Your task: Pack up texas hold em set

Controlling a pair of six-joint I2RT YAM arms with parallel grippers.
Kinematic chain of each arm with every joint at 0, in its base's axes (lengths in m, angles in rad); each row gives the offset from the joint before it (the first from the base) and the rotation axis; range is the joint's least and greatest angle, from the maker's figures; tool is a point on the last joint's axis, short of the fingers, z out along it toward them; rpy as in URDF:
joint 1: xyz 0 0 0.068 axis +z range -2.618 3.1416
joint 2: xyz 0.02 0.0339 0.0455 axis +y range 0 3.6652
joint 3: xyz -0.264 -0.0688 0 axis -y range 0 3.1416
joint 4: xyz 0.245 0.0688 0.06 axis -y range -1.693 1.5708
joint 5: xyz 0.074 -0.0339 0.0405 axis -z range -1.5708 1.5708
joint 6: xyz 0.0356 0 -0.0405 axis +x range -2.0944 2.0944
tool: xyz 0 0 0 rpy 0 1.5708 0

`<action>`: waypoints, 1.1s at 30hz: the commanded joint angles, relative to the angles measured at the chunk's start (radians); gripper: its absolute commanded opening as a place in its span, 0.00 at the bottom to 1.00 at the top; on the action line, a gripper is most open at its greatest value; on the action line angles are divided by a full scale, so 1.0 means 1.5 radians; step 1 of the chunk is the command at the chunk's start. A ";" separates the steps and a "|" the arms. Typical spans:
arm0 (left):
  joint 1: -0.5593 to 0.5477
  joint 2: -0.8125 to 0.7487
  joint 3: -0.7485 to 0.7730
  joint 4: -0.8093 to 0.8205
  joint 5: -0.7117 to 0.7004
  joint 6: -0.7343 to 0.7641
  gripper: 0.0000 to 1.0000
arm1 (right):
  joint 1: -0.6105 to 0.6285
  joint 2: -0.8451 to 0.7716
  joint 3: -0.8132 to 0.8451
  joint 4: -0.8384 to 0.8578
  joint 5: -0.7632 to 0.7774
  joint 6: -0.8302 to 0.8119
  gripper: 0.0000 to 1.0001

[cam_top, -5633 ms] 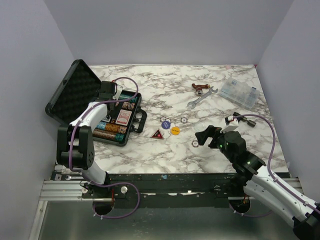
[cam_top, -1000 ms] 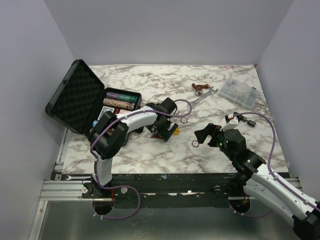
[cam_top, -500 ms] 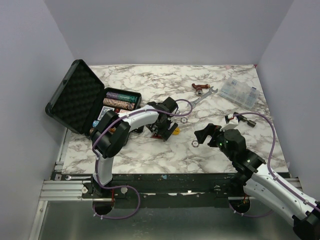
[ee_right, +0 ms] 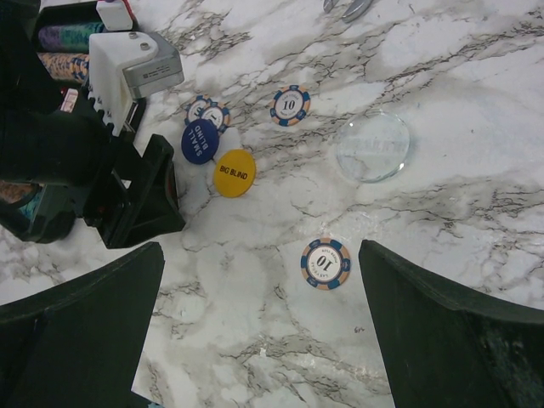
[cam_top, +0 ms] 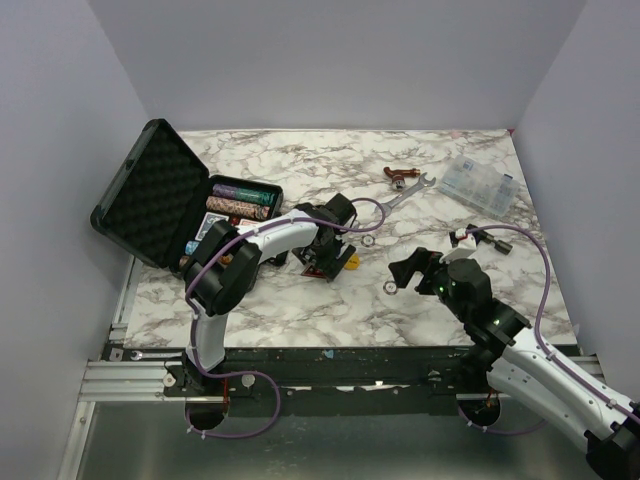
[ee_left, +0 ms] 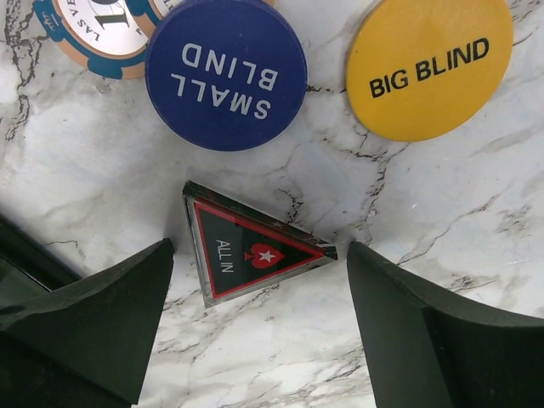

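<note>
Case point(cam_top: 150, 195): at the left of the table point(cam_top: 300, 160), lid up and leaning back with its foam lining showing. The base lies flat, with chip rows point(cam_top: 240, 197) in it.

Triangle point(ee_left: 246, 253), marked ALL IN: flat on the marble to the right of the case, outside it. The left gripper point(cam_top: 322, 265) is set down over it, one finger on each side. The fingers are spread and a narrow gap shows on both sides, so no contact is seen.

Blue disc point(ee_left: 225, 75), SMALL BLIND, and yellow disc point(ee_left: 429, 68), BIG BLIND: flat on the table just beyond the triangle, side by side and not touching. A chip point(ee_left: 102, 34) lies against the blue disc's far edge.

A clear disc point(ee_right: 371, 147) and a further chip point(ee_right: 290, 104) lie loose to the right of that group.

Right gripper point(ee_right: 262, 289): fingers at full spread, holding nothing. A "10" chip point(ee_right: 325, 263) lies on the marble between them in the wrist view. The gripper is held well above the table.

Far right of the table: wrench point(cam_top: 403, 195) and clear box point(cam_top: 480, 183), well apart from the set.
</note>
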 commanded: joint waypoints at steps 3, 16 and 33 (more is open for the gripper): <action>-0.004 0.036 0.009 0.004 0.010 -0.011 0.73 | -0.002 -0.003 -0.009 0.011 0.001 -0.004 1.00; -0.003 -0.002 0.010 -0.006 -0.011 -0.009 0.42 | -0.001 -0.002 -0.010 0.011 0.001 -0.003 1.00; 0.127 -0.138 0.109 -0.113 -0.037 0.061 0.32 | -0.001 0.002 -0.008 0.011 0.004 -0.002 1.00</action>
